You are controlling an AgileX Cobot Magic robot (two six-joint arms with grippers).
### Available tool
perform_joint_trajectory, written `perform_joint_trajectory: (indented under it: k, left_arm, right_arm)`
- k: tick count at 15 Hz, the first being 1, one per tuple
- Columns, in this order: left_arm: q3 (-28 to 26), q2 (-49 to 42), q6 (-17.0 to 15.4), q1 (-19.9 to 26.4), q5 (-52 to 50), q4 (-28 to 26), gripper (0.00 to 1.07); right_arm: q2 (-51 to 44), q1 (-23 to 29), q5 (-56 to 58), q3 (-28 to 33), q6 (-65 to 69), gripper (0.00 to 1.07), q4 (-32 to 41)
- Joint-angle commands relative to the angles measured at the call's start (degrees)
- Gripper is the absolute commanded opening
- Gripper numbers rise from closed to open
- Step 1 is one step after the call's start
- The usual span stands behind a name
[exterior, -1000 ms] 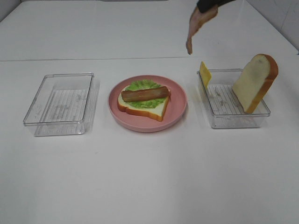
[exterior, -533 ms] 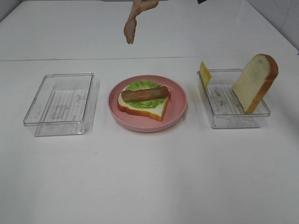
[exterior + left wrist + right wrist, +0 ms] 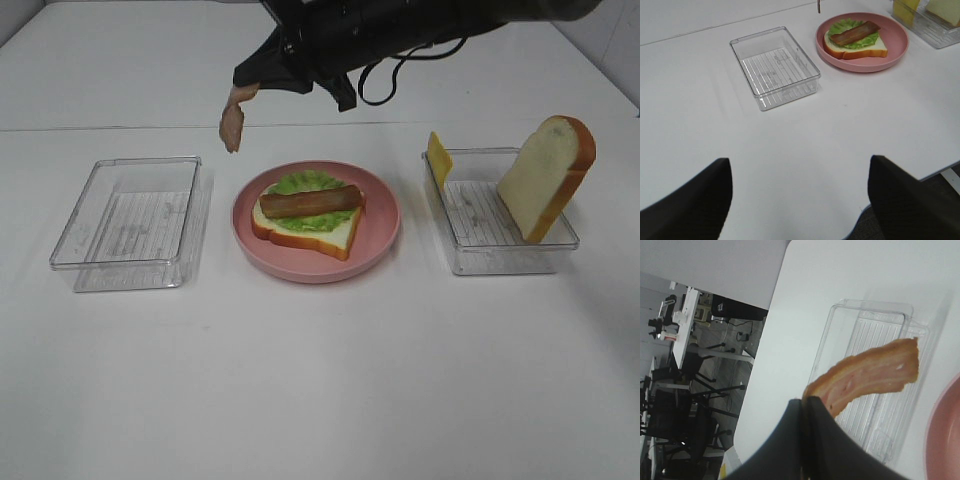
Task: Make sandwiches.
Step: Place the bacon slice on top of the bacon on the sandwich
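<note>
One bacon strip (image 3: 865, 372) dangles clamped in the right jaws; left jaws gape wide.

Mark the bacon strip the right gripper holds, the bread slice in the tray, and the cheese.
bacon strip (image 3: 870, 372): right wrist view, mid-strip.
bread slice (image 3: 535, 177): exterior high view, white face.
cheese square (image 3: 438, 157): exterior high view, yellow face.
</note>
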Motion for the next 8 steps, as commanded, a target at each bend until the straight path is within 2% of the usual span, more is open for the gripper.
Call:
perform_joint_trajectory:
  k: [1, 2, 5, 6, 8]
  left_arm:
    - [0.34, -1.32, 0.11, 0.00, -0.63, 0.11, 0.72]
    - [0.34, -1.32, 0.11, 0.00, -0.63, 0.11, 0.72]
    - [0.34, -1.32, 0.11, 0.00, -0.63, 0.17, 0.72]
    - [0.34, -1.32, 0.11, 0.00, -0.63, 0.17, 0.72]
    - [0.34, -1.32, 0.11, 0.00, -0.63, 0.17, 0.72]
  right_arm:
    - [4.01, 0.00, 0.40, -0.29, 1.49, 0.00, 1.15]
    - [4.47, -0.06, 0.40, -0.29, 2.64, 0.00, 0.29]
    - [4.41, -0.17, -1.66, -0.29, 12.15, 0.00, -10.20]
    - [4.24, -0.17, -1.66, -0.29, 13.29, 0.00, -11.69]
    - [3.27, -1.09, -1.38, -0.29, 18.79, 0.00, -21.03]
